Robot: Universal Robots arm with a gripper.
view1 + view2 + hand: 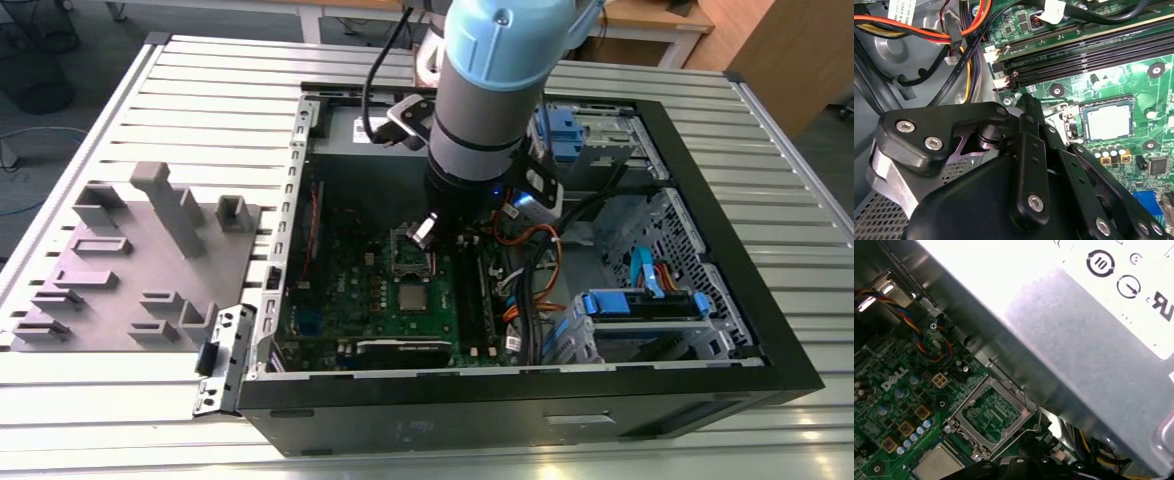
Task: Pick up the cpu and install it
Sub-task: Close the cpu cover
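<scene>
Arm reaches down into the open computer case (pixel 747 340), gripper (pixel 424 232) low over the green board (pixel 350 300) by the hinged metal frame (pixel 991 412). Fingertips partly hidden behind black linkage (pixel 1024 165) in the second wrist view, but they're clenched shut on nothing. The cpu (pixel 1108 121) sits flat in its socket (pixel 1106 102), partly cut off in the first wrist view.

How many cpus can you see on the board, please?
1: the cpu lies flat on the green board, beside the silver frame; the arm may hide others.
</scene>
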